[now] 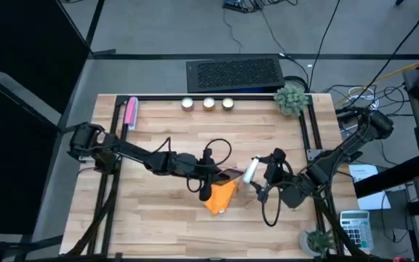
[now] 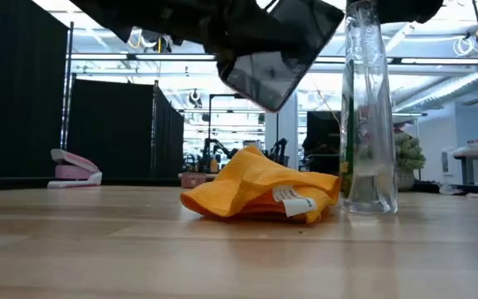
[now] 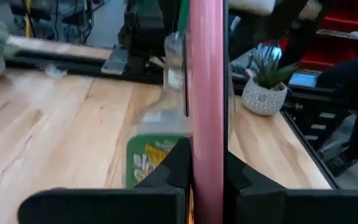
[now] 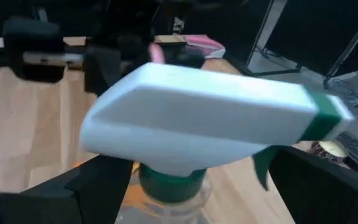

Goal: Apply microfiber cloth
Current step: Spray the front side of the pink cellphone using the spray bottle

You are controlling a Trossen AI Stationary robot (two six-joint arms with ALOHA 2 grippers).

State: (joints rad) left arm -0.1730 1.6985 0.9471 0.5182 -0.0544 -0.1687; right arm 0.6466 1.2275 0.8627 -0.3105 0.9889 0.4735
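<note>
The orange microfiber cloth point(image 1: 220, 196) lies crumpled on the wooden table near its middle, with a white tag point(image 2: 293, 202) at its near side. My left gripper point(image 1: 208, 183) is shut on a flat dark phone with a pink edge point(image 2: 274, 58), held tilted just above the cloth. To the cloth's right stands a clear spray bottle point(image 2: 368, 116) with a white head point(image 1: 251, 171) and a green nozzle. My right gripper point(image 1: 264, 178) is shut on it. My left gripper pinches the phone between its two fingers point(image 3: 174, 171) across its thin pink edge point(image 3: 207, 149). The phone is lifted clear of the table, tilted, above the cloth. My right gripper holds the bottle by its green collar and trigger, just under the white head, one finger point(image 4: 98, 180) behind the collar and one in front of the trigger. It comes level from the table's right. The bottle stands upright, and its base point(image 2: 370, 208) appears to rest on the table.
A pink flat thing point(image 1: 130, 113) lies at the far left. Three small round candles point(image 1: 208, 103) and a bushy plant point(image 1: 291, 98) stand along the far edge. A small potted plant point(image 1: 318, 239) sits at the near right corner. Bare wood lies to the near left.
</note>
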